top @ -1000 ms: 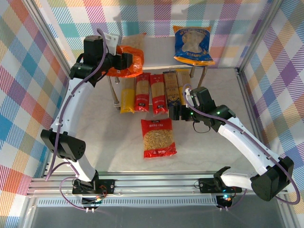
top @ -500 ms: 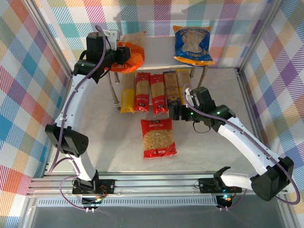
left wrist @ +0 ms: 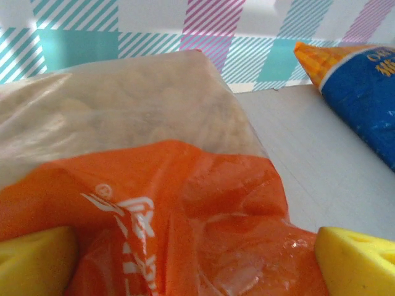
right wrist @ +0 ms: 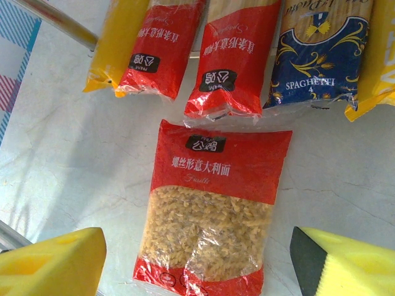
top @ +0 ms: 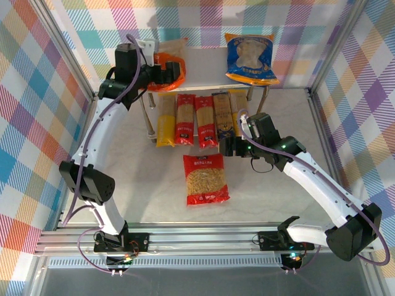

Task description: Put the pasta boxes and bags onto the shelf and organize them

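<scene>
Top external, orange bag: on the shelf top, far left corner, well apart from the blue bag.
Left gripper: fingers wide apart, bag between them, unclamped.
Right gripper: fingers apart above the red bag, holding nothing.
Risk: a pad could snag the crinkly film on retreat and drag the bag off the near edge; any overhang is possibly hidden.
Long axis: near-to-far, clear window end pointing far.

I see the orange bag and blue bag atop the shelf. Five spaghetti packs lie side by side beneath. The red bag lies flat on the table.
</scene>
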Controlling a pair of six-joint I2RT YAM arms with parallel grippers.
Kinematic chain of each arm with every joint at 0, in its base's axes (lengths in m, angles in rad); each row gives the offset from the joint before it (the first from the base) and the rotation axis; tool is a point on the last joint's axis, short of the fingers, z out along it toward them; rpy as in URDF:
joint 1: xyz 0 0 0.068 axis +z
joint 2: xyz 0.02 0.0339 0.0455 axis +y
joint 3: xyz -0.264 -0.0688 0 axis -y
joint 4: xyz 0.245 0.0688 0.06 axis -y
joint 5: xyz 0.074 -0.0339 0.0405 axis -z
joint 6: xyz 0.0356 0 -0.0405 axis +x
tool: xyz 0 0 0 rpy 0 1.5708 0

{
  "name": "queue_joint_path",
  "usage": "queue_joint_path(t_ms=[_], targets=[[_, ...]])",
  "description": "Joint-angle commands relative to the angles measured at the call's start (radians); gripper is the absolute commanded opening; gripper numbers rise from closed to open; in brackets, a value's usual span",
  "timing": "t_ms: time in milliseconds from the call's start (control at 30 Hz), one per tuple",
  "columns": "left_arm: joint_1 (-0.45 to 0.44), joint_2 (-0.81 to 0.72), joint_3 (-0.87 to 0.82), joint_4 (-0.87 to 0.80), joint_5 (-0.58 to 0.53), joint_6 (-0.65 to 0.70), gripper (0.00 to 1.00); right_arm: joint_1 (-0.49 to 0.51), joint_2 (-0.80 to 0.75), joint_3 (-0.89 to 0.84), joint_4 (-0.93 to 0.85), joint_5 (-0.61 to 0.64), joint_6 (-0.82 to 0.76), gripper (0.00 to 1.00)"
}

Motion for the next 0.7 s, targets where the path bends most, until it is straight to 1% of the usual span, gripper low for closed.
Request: queue_joint_path(t_ms=[0,100,233,367,500,667], targets=[[0.008,-0.031,-0.091,-0.061,-0.003,0.013,1.0,0.007,0.013,0.021,0.002,-0.008,-0.019,0.79],[0.008,-0.077,-0.158,-0.003,-0.009,0.012,1.0,0.007,0.012,0.022,0.002,-0.009,-0.017,0.79],[0.004,-0.133,-0.205,0.045,-0.026,0.012,1.0,0.007,0.003,0.017,-0.002,-0.002,-0.013,0.79],[-0.004,-0.202,-0.285,0.154,-0.02,0.002,1.0,0.007,0.003,0.018,-0.003,-0.005,-0.008,0.79],[-0.01,-0.246,-0.355,0.298,-0.02,-0.004,1.0,0.008,0.003,0.019,0.002,-0.015,-0.001,0.79],[-0.011,-0.212,-0.315,0.315,-0.039,0.011,1.0,0.008,-0.005,0.017,-0.002,-0.016,0.005,0.79]])
